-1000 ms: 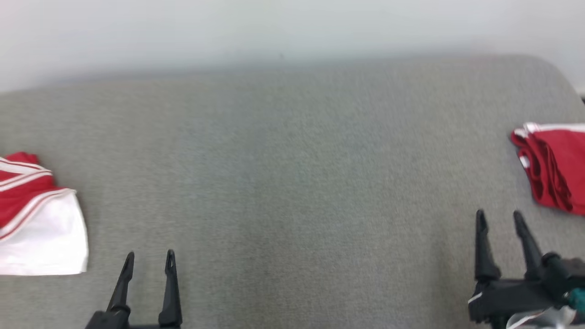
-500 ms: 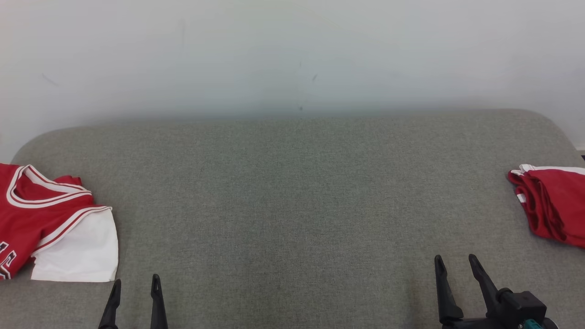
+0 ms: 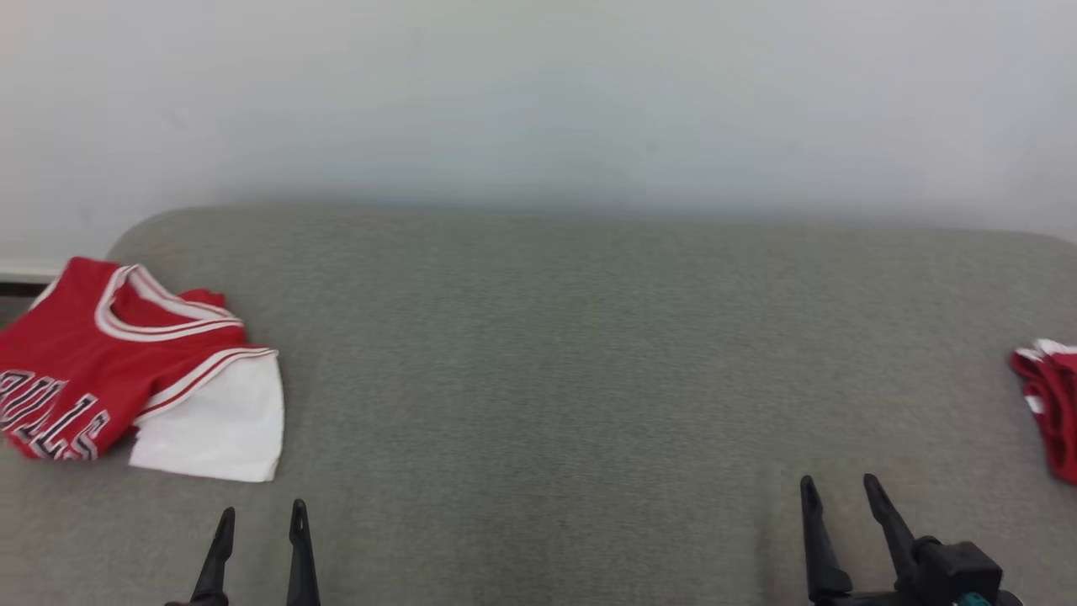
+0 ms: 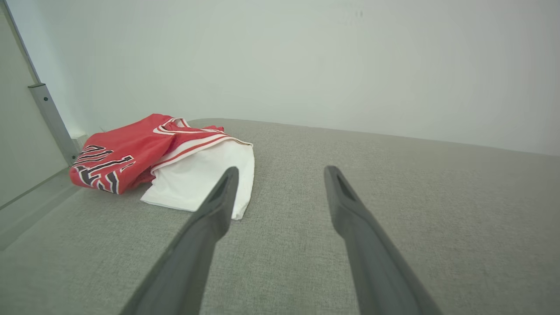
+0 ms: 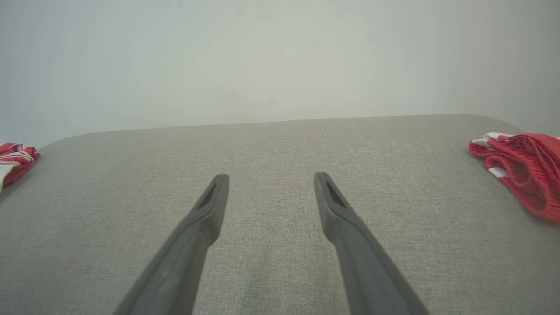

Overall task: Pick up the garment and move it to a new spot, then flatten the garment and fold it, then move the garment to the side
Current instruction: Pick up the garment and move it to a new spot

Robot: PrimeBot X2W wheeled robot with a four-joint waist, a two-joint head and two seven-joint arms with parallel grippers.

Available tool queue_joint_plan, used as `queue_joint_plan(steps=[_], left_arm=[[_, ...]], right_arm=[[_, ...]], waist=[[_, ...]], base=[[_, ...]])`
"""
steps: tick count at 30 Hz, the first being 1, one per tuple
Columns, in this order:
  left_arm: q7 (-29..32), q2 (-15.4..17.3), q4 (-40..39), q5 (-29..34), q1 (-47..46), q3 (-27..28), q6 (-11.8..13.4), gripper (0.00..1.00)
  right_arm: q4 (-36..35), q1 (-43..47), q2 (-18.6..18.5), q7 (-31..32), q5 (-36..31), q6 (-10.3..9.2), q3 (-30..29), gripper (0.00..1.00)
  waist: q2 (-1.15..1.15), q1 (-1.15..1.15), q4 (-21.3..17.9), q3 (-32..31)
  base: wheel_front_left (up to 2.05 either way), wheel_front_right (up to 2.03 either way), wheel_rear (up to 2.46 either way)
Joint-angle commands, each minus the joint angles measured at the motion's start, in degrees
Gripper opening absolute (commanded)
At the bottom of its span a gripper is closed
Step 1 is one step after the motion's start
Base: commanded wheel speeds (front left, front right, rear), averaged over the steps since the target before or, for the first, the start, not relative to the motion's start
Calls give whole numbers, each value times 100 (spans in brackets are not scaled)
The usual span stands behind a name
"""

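Observation:
A crumpled red jersey (image 3: 101, 370) with black lettering lies at the far left of the grey cushion (image 3: 547, 379), with a white garment (image 3: 214, 421) partly under its right edge. My left gripper (image 3: 262, 509) is open and empty, a little in front and to the right of that white cloth. The left wrist view has the jersey (image 4: 127, 153) to the upper left of the open left gripper (image 4: 281, 169). A folded red garment (image 3: 1052, 412) lies at the far right edge. My right gripper (image 3: 839, 481) is open and empty, left of and nearer than the folded garment (image 5: 525, 170).
A pale wall (image 3: 538, 101) rises right behind the cushion. A metal post (image 4: 50, 118) and a pale panel stand at the left end, beside the jersey. The cushion's left back corner (image 3: 143, 227) is rounded. Wide bare fabric stretches between the two garments.
The head camera has tilted up and turned left, so the whole picture has shifted and more of the jersey shows. Both garments lie as before. Both grippers stay open.

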Motion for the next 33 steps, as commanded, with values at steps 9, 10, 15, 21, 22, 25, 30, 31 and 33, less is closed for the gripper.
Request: queue_joint_plan(steps=[9, 10, 15, 21, 22, 25, 30, 31, 33], left_arm=[[-20, -1, -23, 192, 123, 109, -56, 100], [-20, -3, -25, 204, 142, 130, -64, 100], [-20, -3, -79, 236, 221, 275, -63, 100], [-20, -4, -246, 126, 328, 460, 31, 100], [-20, -5, -263, 113, 328, 470, 29, 100], [-20, -5, -272, 93, 304, 482, 18, 100], [-20, -5, -222, -50, -29, 364, -76, 100], [-20, -4, -165, -45, -152, 330, -119, 100], [-20, -3, 6, -56, -522, 269, -190, 100]], right_arm=[[141, -48, 26, -41, 158, -14, 375, 100], [159, -62, 26, -48, 187, -14, 429, 100], [266, -146, 23, -86, 266, -14, 588, 100], [376, -365, 22, -55, 151, -14, 754, 100], [390, -381, 19, -62, 146, -14, 765, 100], [432, -420, 21, -87, 169, -14, 803, 100], [471, -332, 20, -136, 237, -15, 826, 100], [455, -320, 19, -132, 233, -14, 827, 100], [392, -324, 22, -111, 211, -14, 845, 100]], waist=[[0, 0, 1674, -68], [0, 0, 1799, -68], [0, 0, 2300, -23], [0, 0, 2394, 153], [0, 0, 2396, 161], [0, 0, 2393, 162], [0, 0, 2363, 150], [0, 0, 2355, 159], [0, 0, 2326, 207]], base=[[0, 0, 0], [0, 0, 0], [0, 0, 0], [0, 0, 0], [0, 0, 0], [0, 0, 0], [0, 0, 0], [0, 0, 0], [0, 0, 0]])
